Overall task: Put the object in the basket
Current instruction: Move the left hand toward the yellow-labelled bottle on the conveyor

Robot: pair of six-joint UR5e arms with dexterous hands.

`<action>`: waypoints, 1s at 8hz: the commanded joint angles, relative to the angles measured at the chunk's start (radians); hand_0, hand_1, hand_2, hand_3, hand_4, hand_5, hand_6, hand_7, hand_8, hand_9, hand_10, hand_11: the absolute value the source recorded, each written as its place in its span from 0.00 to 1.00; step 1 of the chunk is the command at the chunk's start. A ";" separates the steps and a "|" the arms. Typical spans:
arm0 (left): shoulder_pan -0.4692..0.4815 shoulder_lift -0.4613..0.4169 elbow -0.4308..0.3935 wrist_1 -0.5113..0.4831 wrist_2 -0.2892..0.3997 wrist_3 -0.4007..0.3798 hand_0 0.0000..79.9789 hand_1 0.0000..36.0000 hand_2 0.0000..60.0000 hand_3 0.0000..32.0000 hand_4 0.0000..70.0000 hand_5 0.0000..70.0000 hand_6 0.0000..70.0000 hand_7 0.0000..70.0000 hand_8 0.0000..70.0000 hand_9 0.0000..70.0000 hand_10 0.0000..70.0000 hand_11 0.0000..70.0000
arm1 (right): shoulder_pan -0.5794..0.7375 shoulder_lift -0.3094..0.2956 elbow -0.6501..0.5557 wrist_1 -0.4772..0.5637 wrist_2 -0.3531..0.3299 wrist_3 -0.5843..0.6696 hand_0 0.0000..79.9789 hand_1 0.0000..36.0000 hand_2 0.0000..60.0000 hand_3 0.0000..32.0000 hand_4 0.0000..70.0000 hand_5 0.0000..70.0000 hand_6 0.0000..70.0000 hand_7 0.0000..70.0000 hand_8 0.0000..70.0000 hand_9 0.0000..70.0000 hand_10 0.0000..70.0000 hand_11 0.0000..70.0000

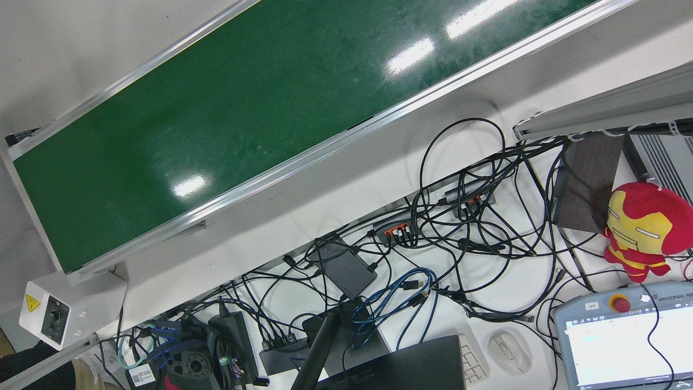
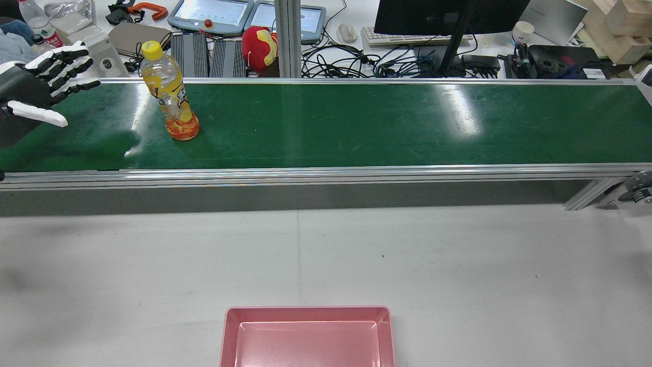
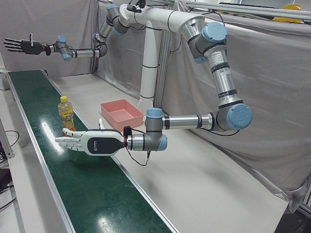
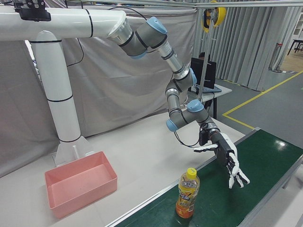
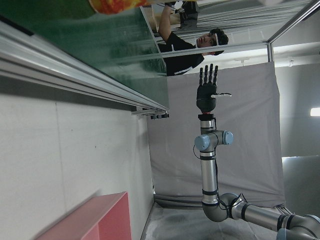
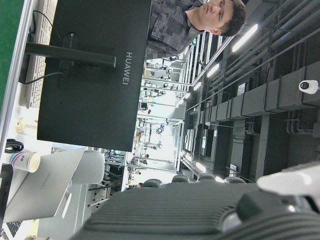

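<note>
Bottle (image 2: 170, 99) stands upright near the tabletop's far left edge, so my left hand (image 2: 43, 84), fingers spread wide and empty, should wrap its middle squarely to avoid tipping it.

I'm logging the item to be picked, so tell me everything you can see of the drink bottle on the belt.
The bottle is clear plastic with a yellow cap, orange drink inside and a yellow-orange label. It stands upright on the green conveyor belt, near its left end in the rear view. Nothing grips it; the left hand hovers open beside it, apart from it.
</note>
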 commanded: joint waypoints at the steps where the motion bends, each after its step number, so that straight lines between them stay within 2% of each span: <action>1: 0.090 -0.047 0.005 0.013 -0.077 0.003 0.72 0.58 0.02 0.00 0.04 0.35 0.01 0.00 0.07 0.10 0.15 0.26 | 0.000 0.000 0.000 0.001 0.000 0.000 0.00 0.00 0.00 0.00 0.00 0.00 0.00 0.00 0.00 0.00 0.00 0.00; 5: 0.139 -0.154 0.011 0.128 -0.094 0.063 0.73 0.59 0.01 0.00 0.05 0.37 0.01 0.00 0.08 0.11 0.15 0.26 | 0.000 0.000 0.000 -0.001 0.000 0.000 0.00 0.00 0.00 0.00 0.00 0.00 0.00 0.00 0.00 0.00 0.00 0.00; 7: 0.170 -0.192 0.027 0.141 -0.139 0.075 0.71 0.57 0.05 0.00 0.04 0.37 0.01 0.00 0.08 0.11 0.15 0.26 | 0.000 0.000 0.000 -0.001 0.000 0.000 0.00 0.00 0.00 0.00 0.00 0.00 0.00 0.00 0.00 0.00 0.00 0.00; 8: 0.178 -0.217 0.034 0.150 -0.139 0.074 0.70 0.57 0.06 0.00 0.05 0.37 0.01 0.00 0.09 0.11 0.15 0.25 | 0.002 0.000 0.000 -0.001 0.000 0.000 0.00 0.00 0.00 0.00 0.00 0.00 0.00 0.00 0.00 0.00 0.00 0.00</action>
